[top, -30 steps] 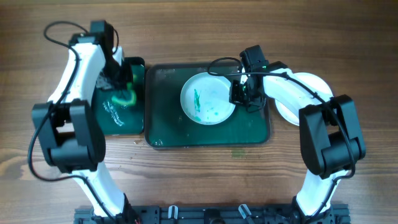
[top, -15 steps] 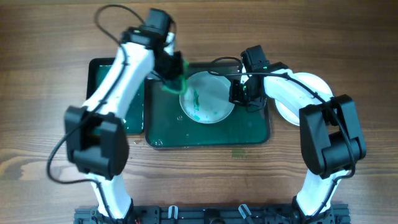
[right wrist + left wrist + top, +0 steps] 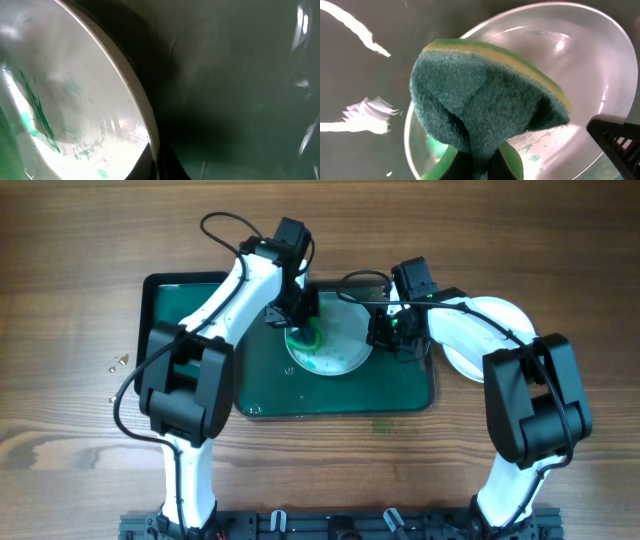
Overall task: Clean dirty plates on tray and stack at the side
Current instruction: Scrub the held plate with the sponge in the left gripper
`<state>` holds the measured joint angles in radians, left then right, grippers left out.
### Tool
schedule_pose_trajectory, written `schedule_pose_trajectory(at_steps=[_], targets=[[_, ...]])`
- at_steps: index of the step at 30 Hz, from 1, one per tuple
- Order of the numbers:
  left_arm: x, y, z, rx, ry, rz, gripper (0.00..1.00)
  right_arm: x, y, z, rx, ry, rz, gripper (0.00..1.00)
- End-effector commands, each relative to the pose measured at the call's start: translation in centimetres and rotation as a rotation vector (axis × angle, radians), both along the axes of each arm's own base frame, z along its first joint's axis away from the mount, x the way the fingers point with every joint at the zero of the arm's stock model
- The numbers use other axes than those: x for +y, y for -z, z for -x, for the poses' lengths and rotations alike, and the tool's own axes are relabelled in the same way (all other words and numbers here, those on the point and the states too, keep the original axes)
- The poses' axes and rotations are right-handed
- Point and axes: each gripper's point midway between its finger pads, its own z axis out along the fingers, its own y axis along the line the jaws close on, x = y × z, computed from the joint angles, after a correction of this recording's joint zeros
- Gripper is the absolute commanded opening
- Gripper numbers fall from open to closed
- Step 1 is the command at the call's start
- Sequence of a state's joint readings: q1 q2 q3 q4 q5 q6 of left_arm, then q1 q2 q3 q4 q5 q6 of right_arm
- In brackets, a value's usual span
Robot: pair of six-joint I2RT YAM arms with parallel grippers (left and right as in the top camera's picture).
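A white plate (image 3: 345,338) with teal-green smears lies on the large dark green tray (image 3: 330,395). My left gripper (image 3: 303,330) is shut on a green sponge (image 3: 490,100) and presses it on the plate's left part (image 3: 580,60). My right gripper (image 3: 385,335) is shut on the plate's right rim (image 3: 157,165); the smears show in the right wrist view (image 3: 75,100). More white plates (image 3: 495,307) lie off the tray at the right, partly hidden by my right arm.
A smaller dark green tray (image 3: 165,295) lies to the left of the large one, with the left arm crossing it. Small bits of debris (image 3: 118,362) lie on the wooden table at the left.
My left arm has swung right from the smaller tray, carrying the sponge, and now has it on the plate. The right gripper has stayed on the plate's rim.
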<state>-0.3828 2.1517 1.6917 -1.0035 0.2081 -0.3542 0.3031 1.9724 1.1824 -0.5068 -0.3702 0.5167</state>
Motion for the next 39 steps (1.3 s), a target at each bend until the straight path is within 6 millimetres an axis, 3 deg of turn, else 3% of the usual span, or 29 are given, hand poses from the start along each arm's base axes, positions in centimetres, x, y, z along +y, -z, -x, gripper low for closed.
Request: schedule_pose_trajectory(at_steps=[1,6,9,14,17,20,24,27,32,34,37,39], targets=[[-0.7,2.1,0.5,0.056,-0.017,0.004,0.04,-0.4,2.4,2.1,0.078,-0.002,0.032,0.04],[-0.7,4.5,1.3,0.118,-0.032,-0.025,0.04,-0.4,2.4,2.1,0.077,-0.002,0.032,0.04],[-1.7,5.0,2.1,0.132,-0.002,-0.022,0.04,-0.4,2.4,2.1,0.077,-0.002,0.032,0.04],[-8.2,2.7,5.2,0.175,0.291,0.313,0.04,-0.4,2.4,2.0,0.076,-0.002,0.032,0.04],[-8.7,2.4,5.3,0.170,0.313,0.345,0.04,-0.4,2.4,2.0,0.076,-0.003,0.032,0.04],[-7.4,3.2,3.9,0.130,0.269,0.264,0.04,-0.4,2.4,2.0,0.075,-0.002,0.032,0.04],[-1.6,5.1,0.1,0.041,0.028,-0.033,0.04,-0.4,2.4,2.0,0.075,-0.002,0.032,0.04],[2.9,5.2,-2.1,-0.041,-0.097,-0.238,0.04,-0.4,2.4,2.0,0.075,-0.002,0.032,0.04],[8.2,3.9,-3.0,-0.116,-0.218,-0.509,0.04,-0.4,2.4,2.0,0.074,-0.001,0.032,0.04],[8.5,3.9,-2.4,-0.097,-0.223,-0.527,0.04,-0.4,2.4,1.9,0.072,-0.002,0.031,0.04],[7.3,4.2,-1.2,-0.039,-0.204,-0.474,0.04,-0.3,2.4,1.9,0.068,-0.002,0.030,0.04],[4.5,4.7,0.0,0.035,-0.103,-0.330,0.04,-0.3,2.4,1.9,0.069,-0.001,0.029,0.04]])
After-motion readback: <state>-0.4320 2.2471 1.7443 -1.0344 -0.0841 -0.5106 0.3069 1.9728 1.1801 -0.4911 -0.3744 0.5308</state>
